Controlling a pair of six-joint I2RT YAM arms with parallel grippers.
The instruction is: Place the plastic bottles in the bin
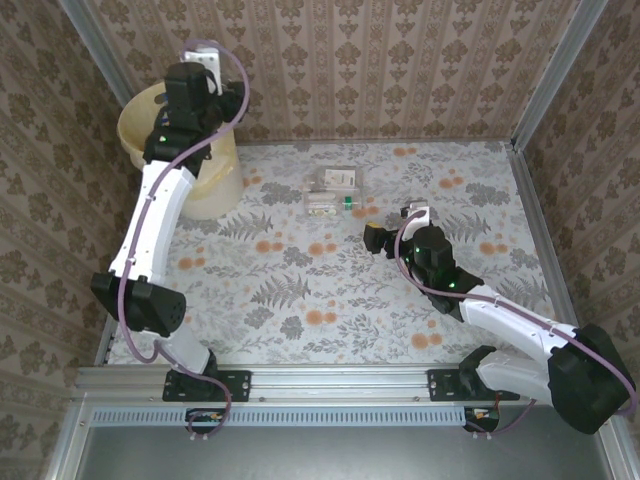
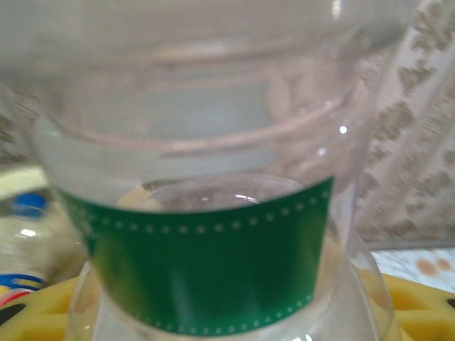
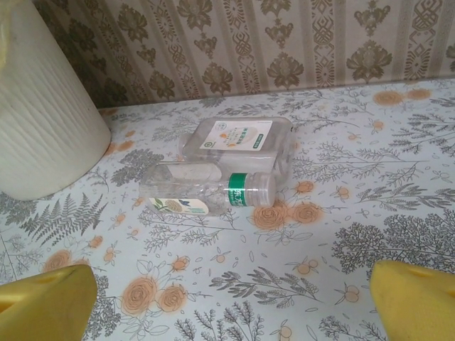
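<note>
Left fingers (image 2: 416, 309): clamping a green-labelled bottle (image 2: 206, 270), hovering above the bin (image 1: 215, 175), upper left
Right fingers (image 3: 43, 305): spreading wide, lower corners
Tabletop (image 3: 370, 234): squarish bottle (image 3: 238, 136) and slim bottle (image 3: 206, 192) lying touching, mid-frame

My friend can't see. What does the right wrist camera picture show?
Two clear plastic bottles lie side by side on a flowery table, a white-labelled one and a green-banded one. The pale bin stands at left; the right gripper, open, shows yellow fingertips in the bottom corners.
</note>
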